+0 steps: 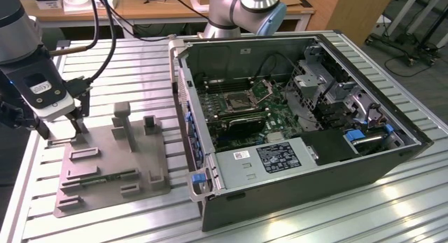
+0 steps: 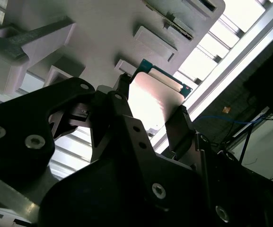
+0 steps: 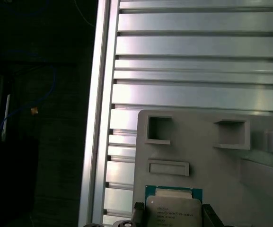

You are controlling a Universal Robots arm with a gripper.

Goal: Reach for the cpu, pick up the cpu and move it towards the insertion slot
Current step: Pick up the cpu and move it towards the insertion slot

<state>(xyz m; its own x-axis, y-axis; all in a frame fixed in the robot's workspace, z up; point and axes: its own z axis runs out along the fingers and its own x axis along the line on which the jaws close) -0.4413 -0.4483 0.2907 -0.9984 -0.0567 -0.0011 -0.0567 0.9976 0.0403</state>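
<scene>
black fingers (image 2: 119,101) of your gripper (image 1: 62,129) pinch the cpu (image 2: 154,97) by 2 opposite edges at the grey tray (image 1: 105,193). reach and grasp look done; the carry remains, since the insertion slot (image 1: 238,102) sits well apart inside the open computer case (image 1: 308,172).

We see a small, thin square chip with a silvery-white metal face on a green-edged board, the cpu (image 3: 174,210). In both wrist views it is held above the pale grey plastic tray (image 3: 198,156), near the tray's edge, with faint print across its face. The black gripper (image 2: 152,96) presses on two opposite edges of the chip. In the exterior view we see the insertion slot (image 1: 238,102), a square socket with a shiny silver frame and dark centre. It lies flat on the green motherboard (image 1: 274,128) and sits well apart from the tray, toward the exterior view's right.
</scene>
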